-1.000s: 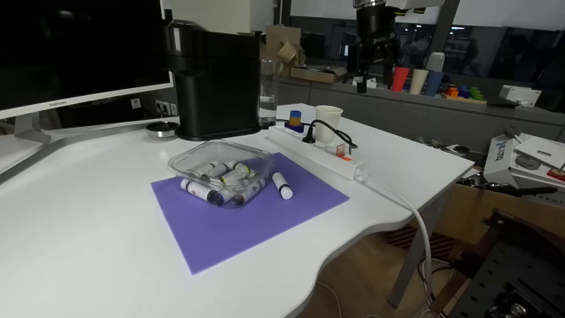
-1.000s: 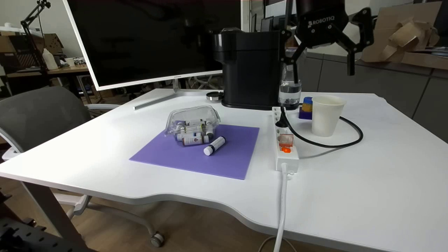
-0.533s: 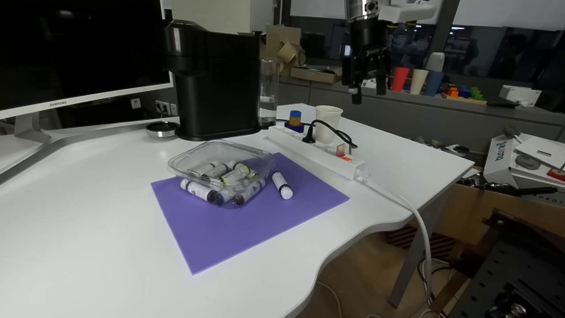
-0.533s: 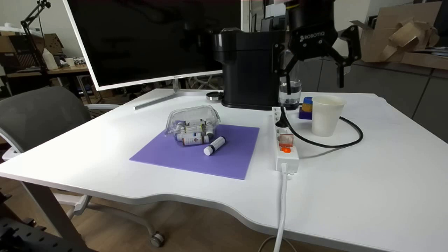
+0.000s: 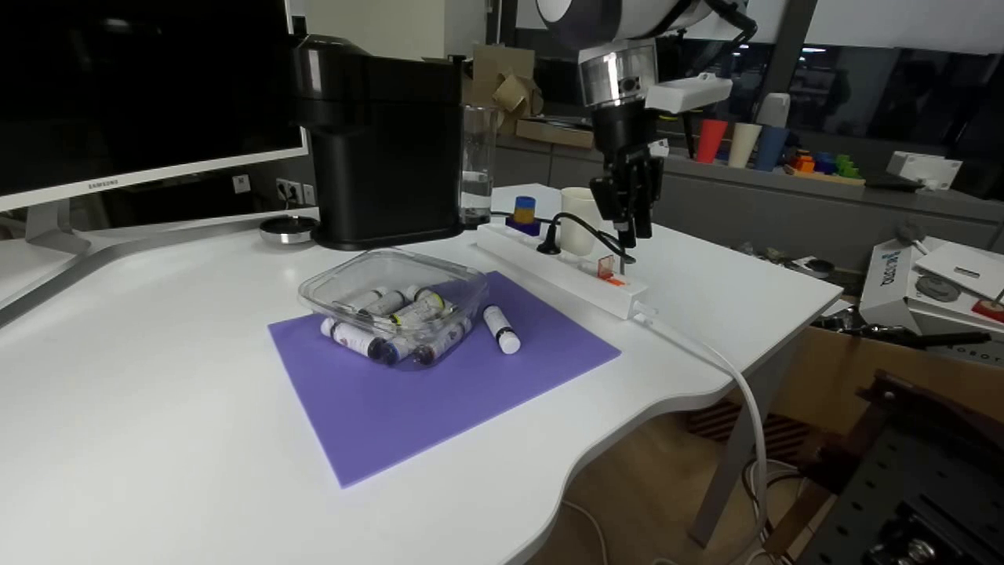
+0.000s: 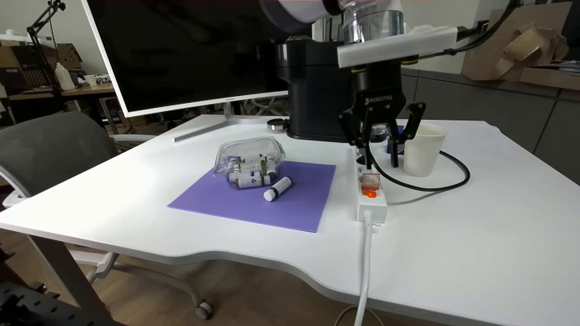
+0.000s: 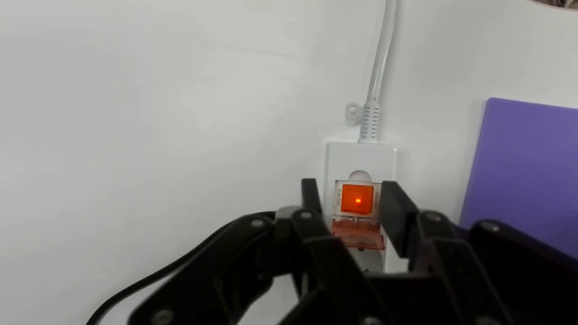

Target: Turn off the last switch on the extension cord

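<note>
Danger: parted and empty, the black two-fingered gripper [image 6: 381, 166] risked straddling the glowing square orange plastic switch [image 7: 357, 199] unpressed!

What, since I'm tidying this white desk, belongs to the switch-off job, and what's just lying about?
Belongs to the job:
long white plastic power strip
square orange switch
translucent red plastic cover
black two-fingered gripper

Just lying about:
purple rectangular mat
clear plastic tub
loose white cylindrical marker
off-white tapered cup
boxy black machine
</note>
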Controlling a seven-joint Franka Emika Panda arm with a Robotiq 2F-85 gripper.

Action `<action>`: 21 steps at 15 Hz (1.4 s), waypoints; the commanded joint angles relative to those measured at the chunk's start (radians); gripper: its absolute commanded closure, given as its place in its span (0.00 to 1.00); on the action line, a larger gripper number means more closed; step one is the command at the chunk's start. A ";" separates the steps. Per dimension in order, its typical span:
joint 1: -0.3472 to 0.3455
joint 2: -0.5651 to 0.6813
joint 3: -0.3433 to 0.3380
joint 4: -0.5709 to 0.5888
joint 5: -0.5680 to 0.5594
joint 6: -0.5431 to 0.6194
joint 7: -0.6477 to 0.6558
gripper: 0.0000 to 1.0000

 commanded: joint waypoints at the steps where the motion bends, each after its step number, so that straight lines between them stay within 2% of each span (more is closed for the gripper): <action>1: 0.015 0.030 -0.007 0.000 -0.069 0.057 0.015 0.88; 2: 0.016 0.033 -0.005 -0.009 -0.080 0.080 0.010 0.95; 4: 0.020 0.047 -0.007 -0.014 -0.101 0.116 0.014 1.00; 21: 0.028 0.091 0.005 -0.048 -0.097 0.215 0.020 1.00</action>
